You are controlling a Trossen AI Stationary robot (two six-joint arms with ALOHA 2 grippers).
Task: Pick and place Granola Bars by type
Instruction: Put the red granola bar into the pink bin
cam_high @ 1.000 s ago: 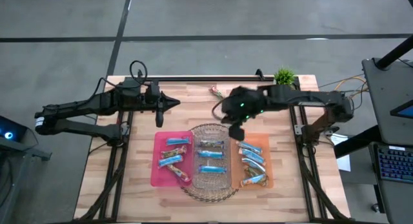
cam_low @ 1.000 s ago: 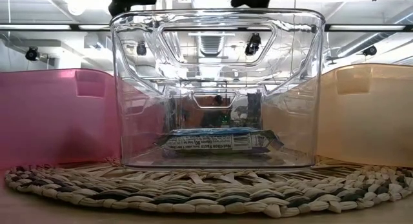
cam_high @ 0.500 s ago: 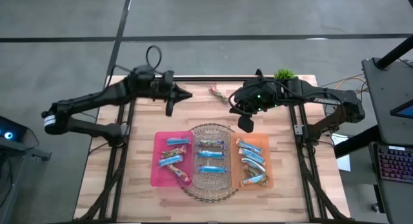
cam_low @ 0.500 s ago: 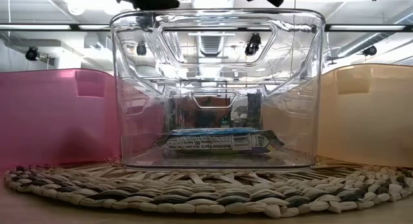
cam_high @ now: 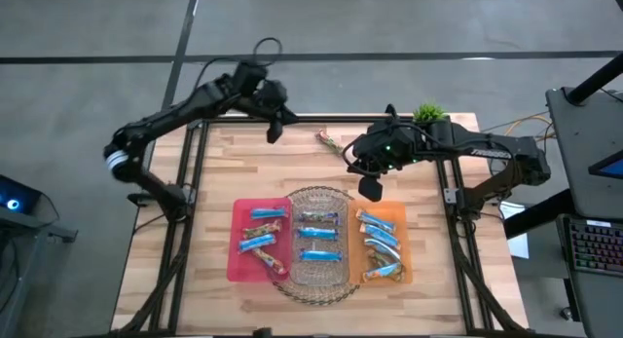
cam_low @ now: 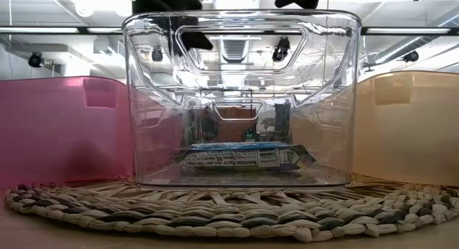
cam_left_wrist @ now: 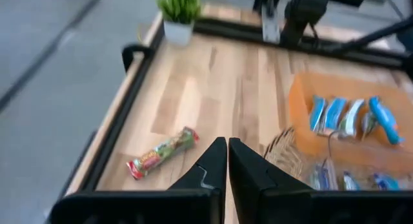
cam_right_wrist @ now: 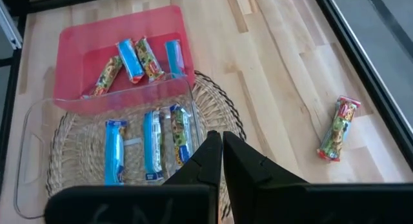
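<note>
One loose granola bar (cam_high: 331, 140), in a red, green and tan wrapper, lies flat on the wood near the table's far edge; it also shows as the bar (cam_left_wrist: 162, 152) and the bar (cam_right_wrist: 339, 128) in the wrist views. More bars lie in three trays: pink (cam_high: 238, 243), clear (cam_high: 319, 268) and orange (cam_high: 401, 243). My left gripper (cam_high: 274, 135) hangs shut and empty above the far edge, left of the loose bar. My right gripper (cam_high: 370, 189) hangs shut and empty above the far rims of the clear and orange trays.
The clear tray stands on a round woven mat (cam_high: 292, 291). A small potted plant (cam_high: 429, 114) stands at the far right corner. A black rail (cam_high: 311, 119) runs along the far edge. Bare wood lies left of the pink tray and toward the near edge.
My left gripper has swung toward the table's far edge and rightward, toward the loose bar, and has turned as it went; it stays shut. My right gripper has drawn back a little from above the trays toward the far right. No bar has moved.
</note>
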